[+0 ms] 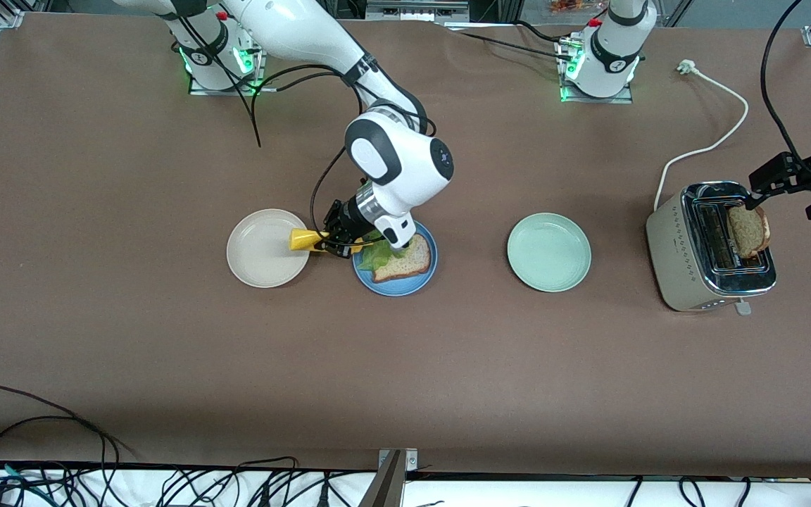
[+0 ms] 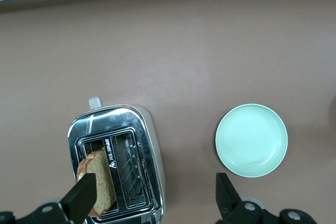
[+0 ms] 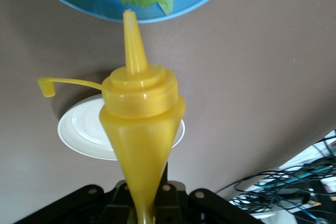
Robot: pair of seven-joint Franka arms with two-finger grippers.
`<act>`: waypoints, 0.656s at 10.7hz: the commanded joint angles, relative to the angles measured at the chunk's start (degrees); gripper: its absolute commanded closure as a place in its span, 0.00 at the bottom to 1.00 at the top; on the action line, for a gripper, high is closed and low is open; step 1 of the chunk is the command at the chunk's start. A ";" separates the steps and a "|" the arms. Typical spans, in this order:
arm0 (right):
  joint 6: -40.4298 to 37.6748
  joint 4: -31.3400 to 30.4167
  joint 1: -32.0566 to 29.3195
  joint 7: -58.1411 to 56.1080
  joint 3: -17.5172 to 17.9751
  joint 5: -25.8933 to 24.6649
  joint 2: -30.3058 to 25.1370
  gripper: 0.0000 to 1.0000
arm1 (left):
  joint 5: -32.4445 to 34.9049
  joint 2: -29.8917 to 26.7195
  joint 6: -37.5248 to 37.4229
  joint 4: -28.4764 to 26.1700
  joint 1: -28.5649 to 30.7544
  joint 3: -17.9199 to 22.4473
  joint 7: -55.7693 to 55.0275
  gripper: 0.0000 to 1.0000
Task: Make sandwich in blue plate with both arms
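Right hand [image 1: 331, 236]: clenched on a yellow sauce bottle [image 3: 137, 124], tipped over at the middle of the front view, nozzle aimed at the lettuce [image 1: 376, 255] on the blue plate [image 1: 395, 287].
Sandwich so far: one bread slice [image 1: 405, 259] lies under the lettuce in the blue plate; no top slice yet.
Left hand [image 2: 152, 198]: released, fingers spread wide over the toaster [image 1: 680, 260] at the right edge of the front view, one finger beside the bread in the toaster [image 2: 98, 181].
Other plates: beige plate [image 1: 258, 257] left of the blue one, pale green plate [image 1: 548, 252] to its right, both bare.
Sauce risk: the nozzle sits near the plate's rim, so a squeeze could spill onto the tabletop [image 1: 166, 352].
Toast risk: the slice leans in its slot; an off-centre pinch could crush or drop it.
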 commanded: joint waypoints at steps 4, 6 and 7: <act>-0.61 0.06 -3.87 -0.29 -5.98 17.45 -5.91 0.95 | 4.13 -0.26 -2.71 -0.07 1.41 -1.80 -3.52 0.00; -0.52 0.06 -8.25 -1.00 -6.52 25.18 -7.76 0.95 | 4.13 0.45 -2.19 -2.17 2.46 -1.19 -3.08 0.00; -0.52 0.06 -10.71 -1.96 -6.52 28.61 -8.63 0.95 | 4.05 1.06 -1.23 -2.62 2.64 -0.22 -2.73 0.00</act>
